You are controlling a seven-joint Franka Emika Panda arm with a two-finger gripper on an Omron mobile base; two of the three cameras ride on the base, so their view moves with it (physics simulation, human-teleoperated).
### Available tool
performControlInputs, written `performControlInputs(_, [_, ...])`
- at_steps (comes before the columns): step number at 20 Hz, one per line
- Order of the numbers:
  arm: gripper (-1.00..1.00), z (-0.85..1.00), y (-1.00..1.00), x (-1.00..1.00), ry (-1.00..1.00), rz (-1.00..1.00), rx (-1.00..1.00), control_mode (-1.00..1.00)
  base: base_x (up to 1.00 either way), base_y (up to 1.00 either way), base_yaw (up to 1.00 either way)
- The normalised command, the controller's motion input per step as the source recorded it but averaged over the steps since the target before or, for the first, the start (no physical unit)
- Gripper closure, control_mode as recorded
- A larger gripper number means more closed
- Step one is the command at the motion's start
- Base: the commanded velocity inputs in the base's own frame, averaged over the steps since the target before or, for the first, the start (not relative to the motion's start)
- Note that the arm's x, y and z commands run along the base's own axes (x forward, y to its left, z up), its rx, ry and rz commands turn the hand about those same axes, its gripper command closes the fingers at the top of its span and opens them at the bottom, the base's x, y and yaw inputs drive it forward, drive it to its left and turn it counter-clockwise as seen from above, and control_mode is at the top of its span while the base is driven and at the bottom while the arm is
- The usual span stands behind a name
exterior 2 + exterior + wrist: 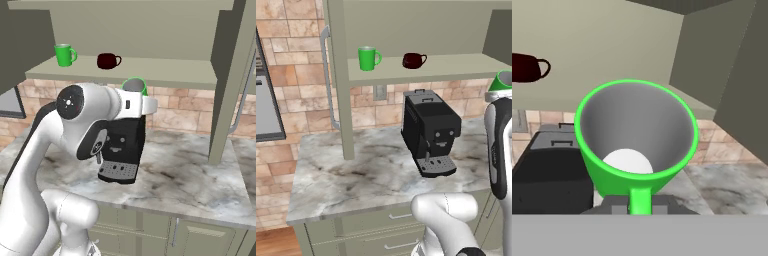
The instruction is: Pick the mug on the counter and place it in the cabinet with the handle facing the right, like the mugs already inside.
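- marbled counter [336, 180] with a black coffee machine [430, 131]; cabinet [466, 65] shelf above holds a lime-green mug [369, 58] at 11 o'clock and a dark red mug [413, 60].
- gripper [640, 200] closed, apparently on the mug [637, 135] by its handle [640, 199]; mug carried aloft at shelf height.
- step: transport to the cabinet; next calls for turning the handle right, then setting down.
- no readable writing.

We note the mug [637, 150] as smooth glazed ceramic, the counter [356, 175] polished veined stone, the coffee machine [431, 130] matt black plastic.
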Motion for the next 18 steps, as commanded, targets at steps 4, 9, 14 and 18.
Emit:
performControlInputs(4, [1.00,0.20,0.02,0.00,0.00,0.05,0.00,-1.00,0.00,0.00,0.00])
performControlInputs(9, [1.00,0.18,0.00,0.08,0.00,0.05,0.00,-1.00,0.00,0.00,0.00])
performControlInputs(14, [1.00,0.08,0.00,0.33,0.00,0.02,0.00,-1.00,0.00,0.00,0.00])
performControlInputs(18, [1.00,0.00,0.00,0.43,0.00,0.00,0.00,-1.00,0.00,0.00,0.00])
